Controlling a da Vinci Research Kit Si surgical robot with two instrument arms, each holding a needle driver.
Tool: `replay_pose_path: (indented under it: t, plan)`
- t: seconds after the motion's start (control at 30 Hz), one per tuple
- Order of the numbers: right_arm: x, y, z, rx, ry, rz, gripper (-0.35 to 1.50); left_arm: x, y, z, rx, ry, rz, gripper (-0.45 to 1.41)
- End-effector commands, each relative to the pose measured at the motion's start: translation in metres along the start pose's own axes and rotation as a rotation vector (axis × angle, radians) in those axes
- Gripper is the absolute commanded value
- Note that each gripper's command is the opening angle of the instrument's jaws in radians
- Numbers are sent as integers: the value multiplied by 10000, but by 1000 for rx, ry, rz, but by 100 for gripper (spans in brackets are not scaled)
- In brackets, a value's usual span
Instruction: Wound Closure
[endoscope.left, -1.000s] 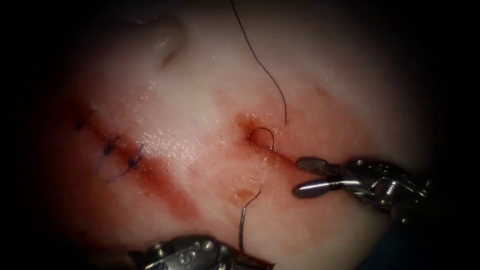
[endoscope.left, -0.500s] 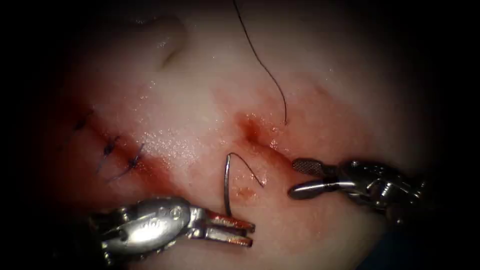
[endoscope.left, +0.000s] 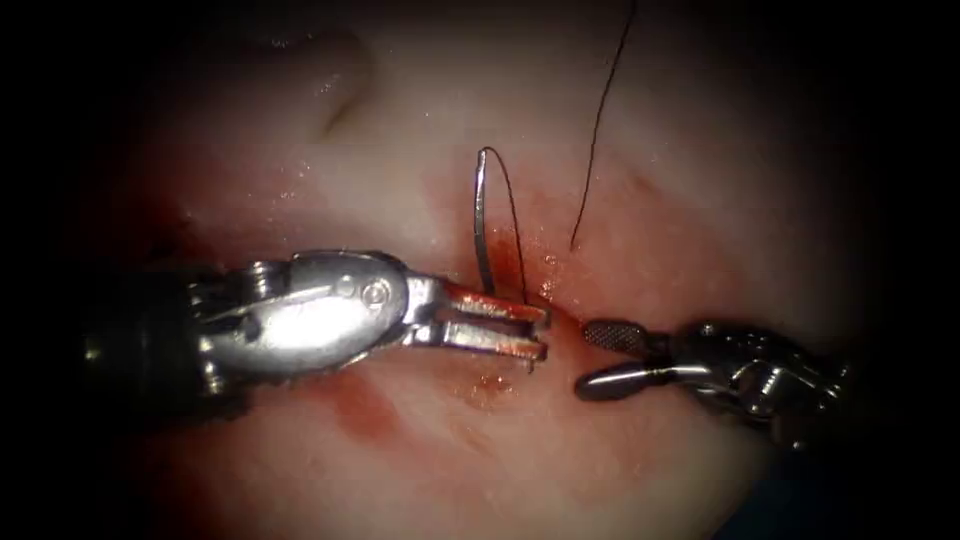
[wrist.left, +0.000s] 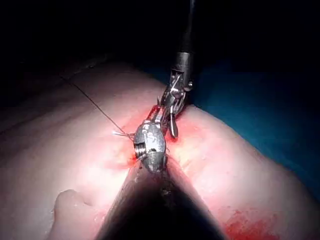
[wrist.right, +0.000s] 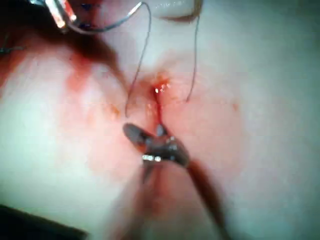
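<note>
Closure looks early: left end effector (endoscope.left: 535, 331) pinches the curved steel needle (endoscope.left: 482, 215) free above the pale tissue (endoscope.left: 330, 450), dark thread (endoscope.left: 595, 130) trailing, right end effector (endoscope.left: 590, 355) spread empty beside the red cut (endoscope.left: 560, 310).

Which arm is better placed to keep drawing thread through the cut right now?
Left, probably. The left tool holds the needle free of the tissue, the thread trailing from it. The right tool is open and holds nothing.

Dark vignette, wet glare, blurred close-up
</note>
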Motion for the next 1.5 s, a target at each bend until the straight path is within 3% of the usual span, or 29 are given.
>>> replay_pose_path:
  t: [0.03,0.2,0.43,0.7,0.97,1.07,1.1,1.23,1.27,1.5]
  plan:
    - [-3,0,7,4,-1,1,108,-4,-1,6,-2,1,-3,-45]
    - [3,-14,6,11,0,15,104,-5,1,-5,-6,1,3,-45]
    - [15,-47,28,53,-20,-107,96,-11,-3,-31,-12,-3,0,-45]
    - [23,-32,40,-75,15,-196,94,-13,-1,-38,2,25,-4,-45]
    - [17,-25,49,-102,9,-206,91,-13,-3,-44,2,28,-5,-45]
    - [16,-26,54,-107,7,-213,74,-13,-3,-45,3,28,-7,-45]
    - [12,-28,59,-113,-4,-221,49,-12,-4,-46,5,30,-8,-45]
    - [5,-30,70,-100,-35,-238,19,-11,-4,-46,11,38,-4,-45]
    - [2,-31,72,-72,-52,-253,-35,-10,-4,-46,14,40,-5,-45]
    - [5,-56,45,-76,-130,-234,-35,-13,-3,-44,20,43,-4,-45]
